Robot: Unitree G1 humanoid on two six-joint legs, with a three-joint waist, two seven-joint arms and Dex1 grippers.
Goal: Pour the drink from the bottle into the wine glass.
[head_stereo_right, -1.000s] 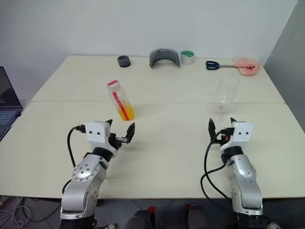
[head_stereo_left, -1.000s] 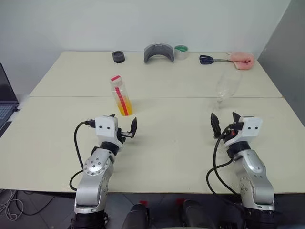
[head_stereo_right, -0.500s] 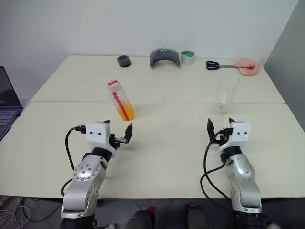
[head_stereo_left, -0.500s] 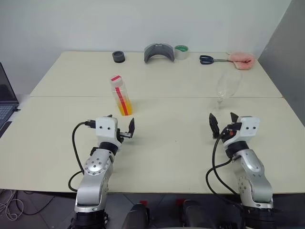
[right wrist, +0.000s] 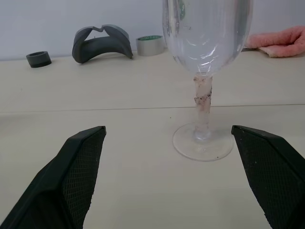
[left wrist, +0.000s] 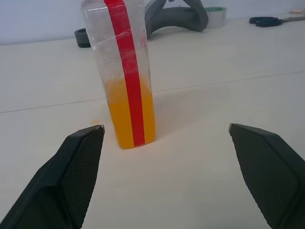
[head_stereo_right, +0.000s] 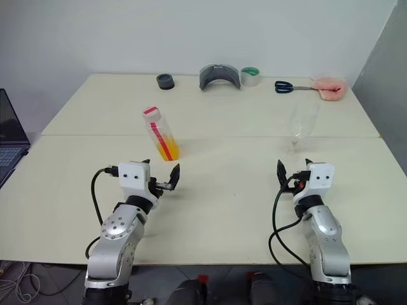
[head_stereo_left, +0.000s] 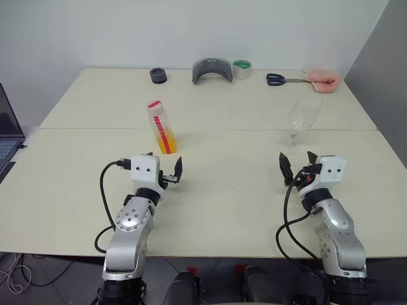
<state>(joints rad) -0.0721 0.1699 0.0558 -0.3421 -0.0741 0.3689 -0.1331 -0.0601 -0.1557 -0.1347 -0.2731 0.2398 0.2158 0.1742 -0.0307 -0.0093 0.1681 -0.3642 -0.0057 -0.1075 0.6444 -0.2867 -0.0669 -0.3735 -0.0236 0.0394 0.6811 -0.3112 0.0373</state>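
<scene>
A: Nearest us, the left gripper hangs over the cream tabletop, jaws spread wide, holding nothing. The right gripper does too, wide apart and empty.

B: Just past the left one we see the small clear plastic bottle with a red label strip, upright. In the wrist view its top is cut off, but the orange-yellow drink shows low down.

A: The clear stemmed wine glass stands beyond the right gripper and is faint from the head. In the wrist view its rim is cut off and we see specks on the stem.

B: At the far edge are black-handled scissors and a pink cloth.
</scene>
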